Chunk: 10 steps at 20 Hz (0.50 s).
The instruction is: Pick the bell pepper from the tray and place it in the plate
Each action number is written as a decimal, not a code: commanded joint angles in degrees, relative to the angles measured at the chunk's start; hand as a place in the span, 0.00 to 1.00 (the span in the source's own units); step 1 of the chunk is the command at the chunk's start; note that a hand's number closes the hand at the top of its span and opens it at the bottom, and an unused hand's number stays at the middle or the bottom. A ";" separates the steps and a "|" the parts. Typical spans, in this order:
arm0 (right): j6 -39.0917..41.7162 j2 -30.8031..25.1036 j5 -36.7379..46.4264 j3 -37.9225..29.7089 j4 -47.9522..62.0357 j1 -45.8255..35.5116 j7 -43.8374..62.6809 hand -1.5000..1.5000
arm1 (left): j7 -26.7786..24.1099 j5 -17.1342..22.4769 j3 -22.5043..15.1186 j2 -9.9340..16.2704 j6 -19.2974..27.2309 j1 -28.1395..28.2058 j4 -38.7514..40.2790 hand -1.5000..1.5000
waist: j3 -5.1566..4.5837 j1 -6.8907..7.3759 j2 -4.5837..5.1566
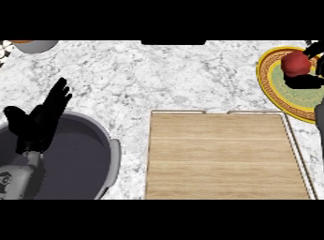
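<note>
A red bell pepper is over the yellow-rimmed plate with a green centre at the far right. My right hand is curled round the pepper, thumb and fingers wrapping it from the right. The wooden tray lies in the lower middle with nothing on it. My left hand stands open at the left, fingers up, resting over a grey bowl.
A large grey bowl sits at the lower left under the left forearm. An orange-and-grey dish peeks in at the top left corner. White marble counter spreads between them.
</note>
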 commanded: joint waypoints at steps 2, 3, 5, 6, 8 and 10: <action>-2.41 -6.31 -0.83 -2.74 13.15 -3.36 -5.65 1.00 | 3.04 -0.01 0.73 -0.25 -0.41 -2.37 2.97 0.50 | -0.46 0.10 0.44; -3.62 -6.76 -0.85 -2.92 15.50 -2.66 -7.64 1.00 | 1.42 0.01 1.42 1.05 -1.88 -0.95 3.45 0.50 | -0.46 0.22 0.45; -1.04 -10.03 -0.56 -3.53 20.77 -3.47 -8.51 1.00 | 2.12 -0.79 0.34 -0.08 -0.56 -0.18 2.14 0.50 | -0.42 0.65 0.59; 2.10 -12.07 -0.84 -3.41 21.49 -1.84 -10.20 1.00 | 1.31 -1.55 -0.57 -1.55 0.53 -0.30 2.73 0.50 | -0.42 0.37 0.64; 2.66 -10.85 -0.92 -2.90 26.34 -4.14 -10.66 1.00 | 0.91 -1.95 -1.59 -2.98 1.05 1.43 1.74 0.50 | -0.41 0.90 0.65; 6.25 -10.75 -6.11 -7.28 30.30 -5.28 -10.73 1.00 | 0.25 -1.64 -1.02 -2.15 -0.05 -0.38 3.15 0.50 | -0.34 1.10 1.03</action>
